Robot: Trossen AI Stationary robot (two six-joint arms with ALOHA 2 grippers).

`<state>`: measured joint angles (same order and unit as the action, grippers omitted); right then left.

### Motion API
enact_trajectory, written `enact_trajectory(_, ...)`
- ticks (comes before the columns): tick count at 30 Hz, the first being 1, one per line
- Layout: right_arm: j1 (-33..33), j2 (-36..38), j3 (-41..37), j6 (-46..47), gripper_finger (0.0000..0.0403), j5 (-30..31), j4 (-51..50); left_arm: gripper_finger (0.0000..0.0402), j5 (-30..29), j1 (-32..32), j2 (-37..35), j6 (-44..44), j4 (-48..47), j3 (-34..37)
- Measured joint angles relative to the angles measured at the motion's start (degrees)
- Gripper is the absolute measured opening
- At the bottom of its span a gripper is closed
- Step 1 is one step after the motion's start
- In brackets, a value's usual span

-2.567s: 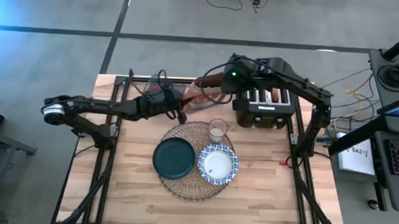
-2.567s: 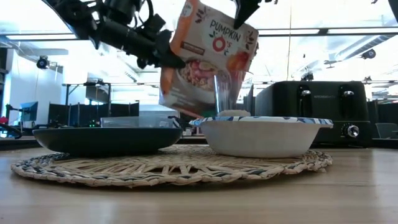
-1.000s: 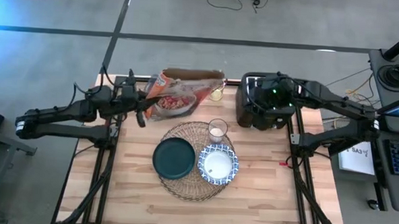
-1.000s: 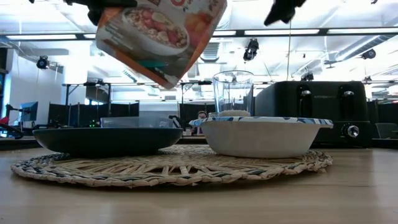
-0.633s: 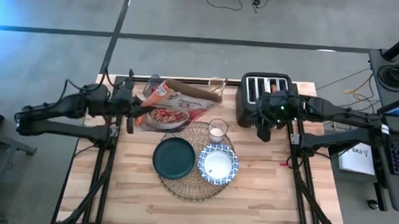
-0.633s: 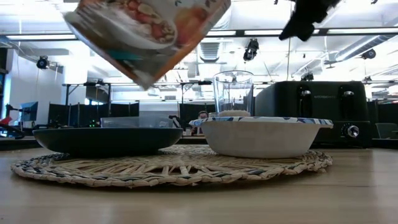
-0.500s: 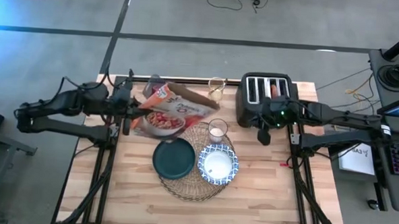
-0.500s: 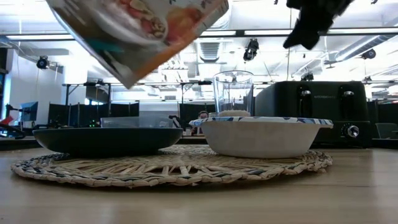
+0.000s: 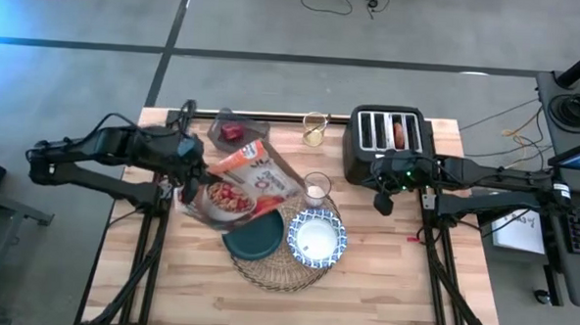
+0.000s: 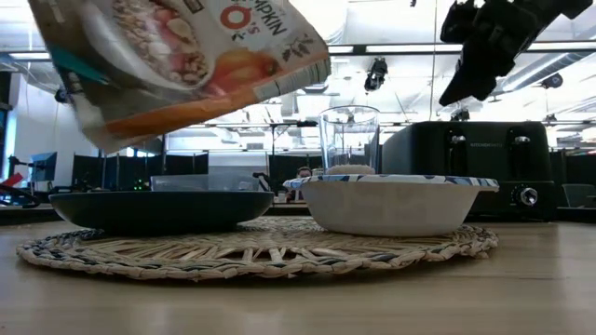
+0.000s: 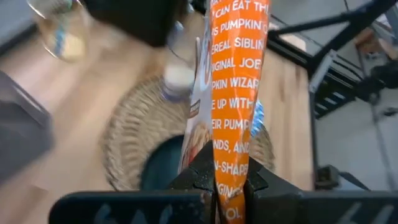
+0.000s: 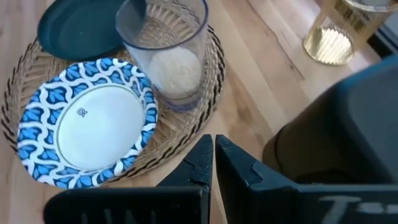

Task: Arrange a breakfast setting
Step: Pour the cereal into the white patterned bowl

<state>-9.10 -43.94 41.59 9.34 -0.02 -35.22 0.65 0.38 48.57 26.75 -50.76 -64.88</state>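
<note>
Woven mat [image 9: 271,269]: 1 plate [image 9: 257,241], 1 bowl [image 9: 316,238], 1 glass [image 9: 316,189]. Left pincer [image 11: 230,186] pinching cereal bag [image 9: 238,183]; right pincer [image 12: 213,163] pressed together.

Light wooden plank table [image 9: 383,284] on a black frame. Directly on it: round woven straw placemat [image 9: 266,271] near centre; black four-slot toaster [image 9: 387,137] at far right corner; small clear glass with yellowish contents [image 9: 315,129] at far edge, just left of toaster; dark tray with a red item [image 9: 228,130] at far edge, further left.
</note>
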Motion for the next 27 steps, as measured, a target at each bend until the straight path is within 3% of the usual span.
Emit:
enact_trajectory(8,0.0,-0.1,-0.1,4.0,0.0009,0.0,-1.1,0.0000,4.9,-2.0,5.0,7.1,0.2,0.0)
enact_trajectory(27,0.0,-0.1,-0.2,3.6,0.0009,0.0,-2.2,0.0000,7.9,-5.7,12.2,22.6,7.7,0.0)
